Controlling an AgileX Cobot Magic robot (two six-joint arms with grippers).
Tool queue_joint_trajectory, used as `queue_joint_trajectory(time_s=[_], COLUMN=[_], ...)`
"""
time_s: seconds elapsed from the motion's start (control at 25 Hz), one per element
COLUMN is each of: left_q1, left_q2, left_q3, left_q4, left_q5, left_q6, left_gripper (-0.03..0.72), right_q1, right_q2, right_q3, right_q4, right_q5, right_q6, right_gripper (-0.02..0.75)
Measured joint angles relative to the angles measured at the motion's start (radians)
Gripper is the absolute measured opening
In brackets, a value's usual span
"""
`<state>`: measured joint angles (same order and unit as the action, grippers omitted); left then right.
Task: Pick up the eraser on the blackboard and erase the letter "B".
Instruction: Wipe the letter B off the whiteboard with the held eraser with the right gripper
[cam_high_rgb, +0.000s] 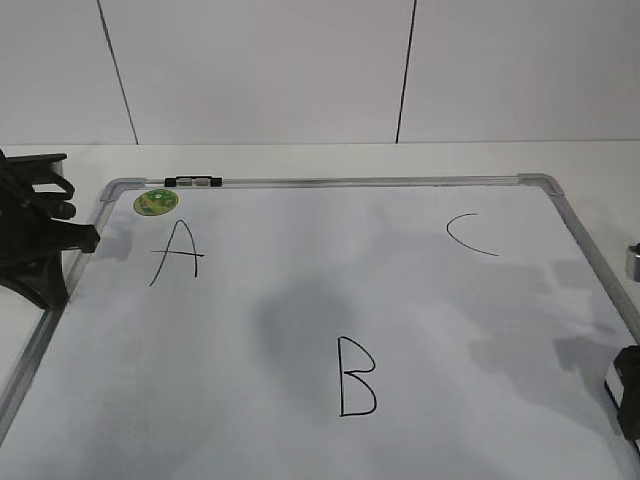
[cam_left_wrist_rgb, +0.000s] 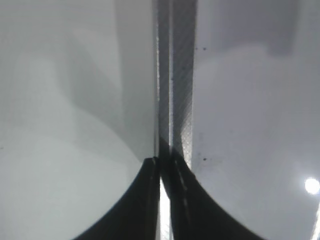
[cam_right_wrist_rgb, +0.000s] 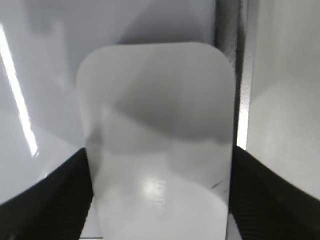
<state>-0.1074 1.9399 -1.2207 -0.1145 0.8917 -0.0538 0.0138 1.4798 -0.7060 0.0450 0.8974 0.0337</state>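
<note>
The blackboard (cam_high_rgb: 300, 300) is a white board in a grey frame that lies flat and fills the table. The black letter "B" (cam_high_rgb: 356, 377) is drawn low in its middle. The white eraser (cam_right_wrist_rgb: 157, 145) sits by the board's right frame. My right gripper (cam_right_wrist_rgb: 159, 155) has a black finger pressed on each long side of it. In the exterior view only a sliver of the eraser (cam_high_rgb: 613, 378) and right gripper (cam_high_rgb: 630, 400) shows at the right edge. My left gripper (cam_left_wrist_rgb: 164, 165) is shut and empty over the board's left frame (cam_left_wrist_rgb: 175, 75), far from the "B".
An "A" (cam_high_rgb: 176, 252) is drawn at the upper left and a "C" (cam_high_rgb: 468, 235) at the upper right. A round green sticker (cam_high_rgb: 155, 202) and a small clip (cam_high_rgb: 193, 181) sit by the top frame. A metal object (cam_high_rgb: 633, 260) stands off the board's right side.
</note>
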Motion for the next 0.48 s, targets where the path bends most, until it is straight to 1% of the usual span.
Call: queue_joint_trajectory(time_s=[0.24, 0.48], left_q1=[0.000, 0.000], left_q2=[0.000, 0.000], left_q3=[0.000, 0.000], left_q4=[0.000, 0.000], left_q5=[0.000, 0.000], left_q6=[0.000, 0.000], left_gripper=[0.027, 0.029], right_q1=[0.000, 0.000], right_q2=[0.000, 0.004], right_q3=[-0.011, -0.014], right_q4=[0.000, 0.000], right_q5=[0.009, 0.013], right_q6=[-0.003, -0.005], right_gripper=[0.575, 0.575])
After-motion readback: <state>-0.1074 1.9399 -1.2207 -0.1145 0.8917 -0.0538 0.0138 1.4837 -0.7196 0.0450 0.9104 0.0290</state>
